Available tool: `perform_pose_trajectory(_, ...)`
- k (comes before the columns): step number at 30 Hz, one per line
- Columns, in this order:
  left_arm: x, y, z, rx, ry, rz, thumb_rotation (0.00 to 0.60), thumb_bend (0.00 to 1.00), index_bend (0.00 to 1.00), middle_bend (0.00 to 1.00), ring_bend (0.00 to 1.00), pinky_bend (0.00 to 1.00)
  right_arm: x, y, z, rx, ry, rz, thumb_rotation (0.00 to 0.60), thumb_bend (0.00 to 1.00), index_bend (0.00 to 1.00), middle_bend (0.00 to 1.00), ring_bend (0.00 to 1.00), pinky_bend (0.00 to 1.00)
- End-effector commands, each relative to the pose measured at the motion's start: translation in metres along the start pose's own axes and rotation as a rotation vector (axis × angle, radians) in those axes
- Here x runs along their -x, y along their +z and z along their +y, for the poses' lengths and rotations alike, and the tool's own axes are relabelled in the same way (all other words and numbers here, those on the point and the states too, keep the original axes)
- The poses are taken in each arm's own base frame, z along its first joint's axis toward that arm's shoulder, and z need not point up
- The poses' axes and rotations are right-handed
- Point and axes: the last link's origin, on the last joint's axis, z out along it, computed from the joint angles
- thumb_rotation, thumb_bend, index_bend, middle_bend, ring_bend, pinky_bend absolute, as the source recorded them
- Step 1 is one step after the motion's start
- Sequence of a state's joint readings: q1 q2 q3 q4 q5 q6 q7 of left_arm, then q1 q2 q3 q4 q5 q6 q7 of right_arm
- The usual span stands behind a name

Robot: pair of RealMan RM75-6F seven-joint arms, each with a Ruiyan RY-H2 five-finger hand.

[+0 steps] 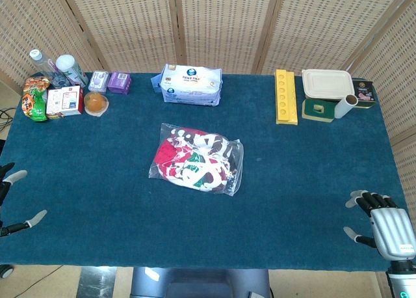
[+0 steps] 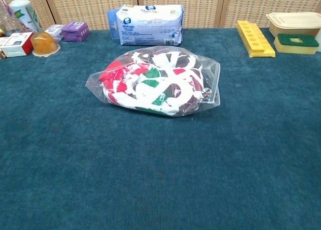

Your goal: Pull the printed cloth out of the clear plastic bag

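Observation:
A clear plastic bag (image 1: 197, 159) (image 2: 156, 80) lies flat in the middle of the blue table. Inside it is the printed cloth (image 1: 192, 161) (image 2: 150, 82), bunched up, in red, white, green and dark patches. My left hand (image 1: 12, 200) shows only at the left edge of the head view, fingers spread, holding nothing. My right hand (image 1: 380, 220) hovers over the near right corner, fingers apart and empty. Both hands are far from the bag. The chest view shows neither hand.
Along the far edge stand a pack of wipes (image 1: 190, 84), purple boxes (image 1: 119, 82), an orange cup (image 1: 95, 103), bottles and snack packs (image 1: 49, 83) at the left, and a yellow tray (image 1: 285, 96) with lidded containers (image 1: 327, 84) at the right.

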State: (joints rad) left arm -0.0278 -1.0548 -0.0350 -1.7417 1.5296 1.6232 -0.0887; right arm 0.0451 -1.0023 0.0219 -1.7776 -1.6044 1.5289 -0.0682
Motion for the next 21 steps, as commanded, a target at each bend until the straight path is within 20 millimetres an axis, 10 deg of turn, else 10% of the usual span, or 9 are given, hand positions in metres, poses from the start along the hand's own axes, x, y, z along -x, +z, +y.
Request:
perform_pose_trajectory(1,0.000,0.000,0.000,-0.001,0.001,-0.001,0.600,0.00,0.21,0.11,0.07,0.24,-0.001,-0.001,-0.001,0.000,0.004,0.003,0.600,0.11,0.43,0.33,0.34,0.32)
perform_pose_trajectory(15,-0.007,0.025,0.009,0.085,0.031,-0.069,0.600,0.00,0.20,0.11,0.07,0.24,-0.004,-0.009,0.005,0.015,0.007,0.020,0.600,0.11,0.42,0.33,0.34,0.32)
perform_pose_trajectory(21,-0.007,0.066,0.031,0.185,0.096,-0.258,0.600,0.00,0.02,0.09,0.06,0.23,-0.003,-0.009,0.008,0.011,0.016,0.020,0.600,0.11,0.42,0.33,0.34,0.32)
